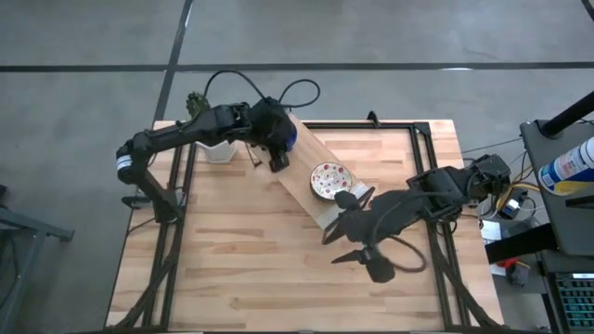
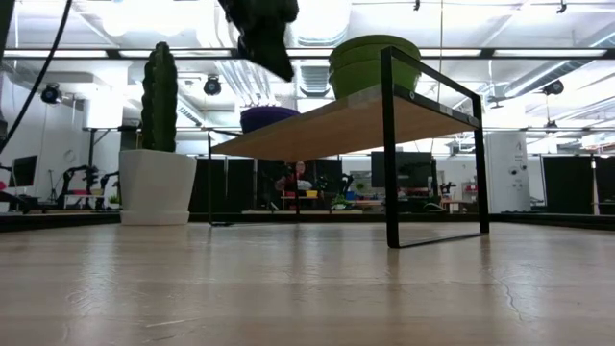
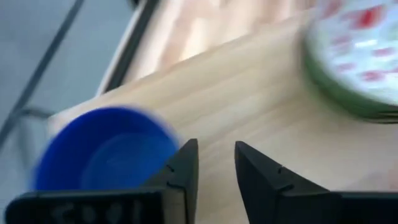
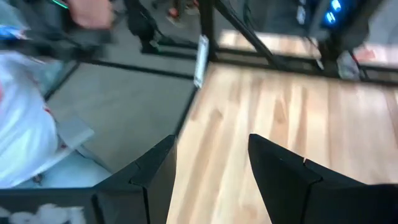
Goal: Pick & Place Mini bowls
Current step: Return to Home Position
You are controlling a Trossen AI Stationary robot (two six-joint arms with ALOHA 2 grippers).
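**A:** Where are the mini bowls to be found

**B:** The small round cobalt-blue bowls (image 3: pixel 106 155) are stacked on the light wooden shelf with the black metal frame (image 2: pixel 338 123), close to the end nearer the white pot with the green cactus (image 2: pixel 158 183). The cream-white bowls speckled red and green (image 1: pixel 330 180) are set apart from them, toward the shelf's other end. The number in each stack cannot be made out

**A:** And how are the grippers held

**B:** The left gripper (image 3: pixel 214 147) is held just above and beside the blue bowls, with only a narrow gap left between its fingers and nothing gripped. The right gripper (image 4: pixel 212 140) is spread wider, also empty, high over the pale wooden surface (image 1: pixel 232 264) near the speckled end of the shelf

**A:** What could be upset from here

**B:** The blue rim could be clipped if the left gripper were drawn back low or sideways instead of being lifted first. With the stack so near the shelf's edge, it could be pushed off. The cactus pot, over which the left arm is stretched, could be tipped by a dropped elbow. The shelf frame could be knocked by a careless swing of the right arm, and both stacks shaken
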